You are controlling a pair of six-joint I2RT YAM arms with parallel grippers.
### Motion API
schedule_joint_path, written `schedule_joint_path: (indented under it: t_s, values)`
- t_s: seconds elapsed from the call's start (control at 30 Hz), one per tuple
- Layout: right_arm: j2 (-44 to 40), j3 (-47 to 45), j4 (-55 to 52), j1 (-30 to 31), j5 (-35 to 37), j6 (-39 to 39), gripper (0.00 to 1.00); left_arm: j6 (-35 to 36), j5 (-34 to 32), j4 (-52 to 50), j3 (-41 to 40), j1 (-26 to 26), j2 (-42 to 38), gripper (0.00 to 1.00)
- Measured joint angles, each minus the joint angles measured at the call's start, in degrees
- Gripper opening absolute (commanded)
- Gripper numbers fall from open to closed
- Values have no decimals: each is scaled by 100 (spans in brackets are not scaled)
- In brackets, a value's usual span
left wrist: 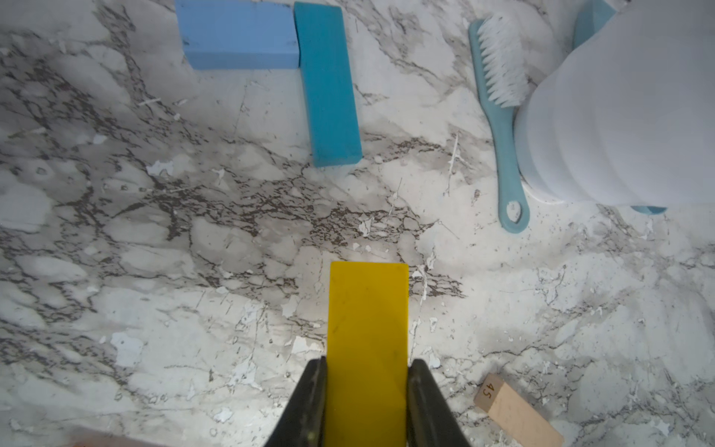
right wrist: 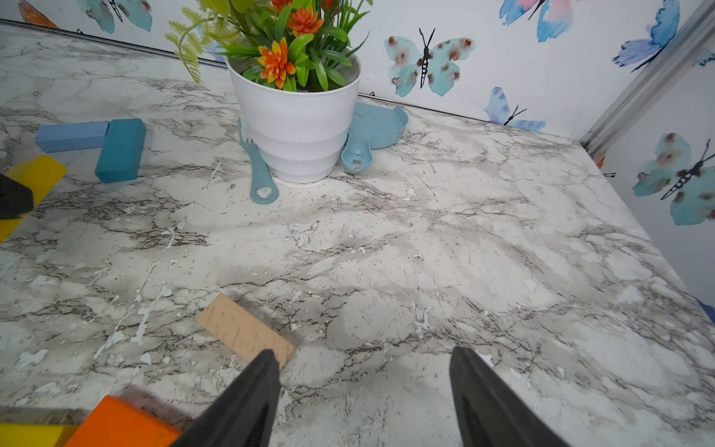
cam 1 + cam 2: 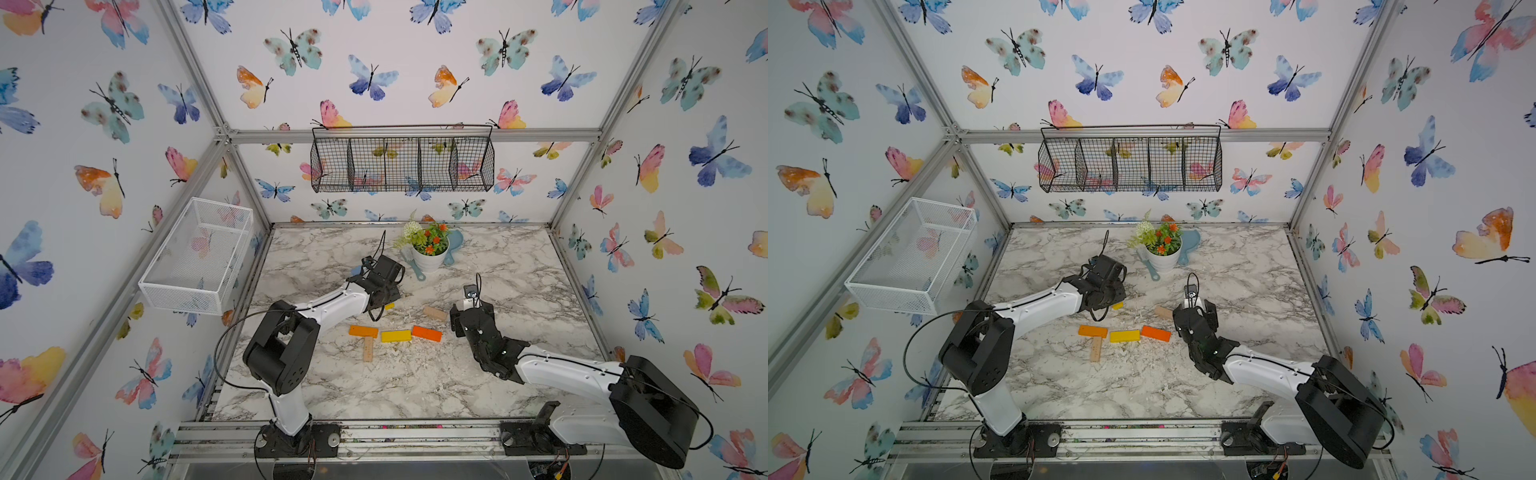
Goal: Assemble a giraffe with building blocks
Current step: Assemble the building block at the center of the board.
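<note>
A yellow block [image 1: 367,309] is clamped by the left fingers [image 1: 314,398] near the middle of the tabletop [image 1: 154,271]. The right fingers [image 2: 251,391] are held apart beside a wood block [image 2: 240,329].

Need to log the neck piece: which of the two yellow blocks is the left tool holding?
The yellow block apart from the row, clamped in the left tool. The other yellow block lies flat on the table between the two orange blocks, untouched.
</note>
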Motion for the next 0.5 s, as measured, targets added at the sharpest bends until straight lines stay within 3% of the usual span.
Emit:
schedule_joint_path:
  t_s: [0.23,0.5]
  values:
    - [2,0,0,0,-4,15,74,-229,57,-79,634,181,887,5]
    - [22,0,0,0,-11,55,74,-328,-44,-262,1005,297,1377,5]
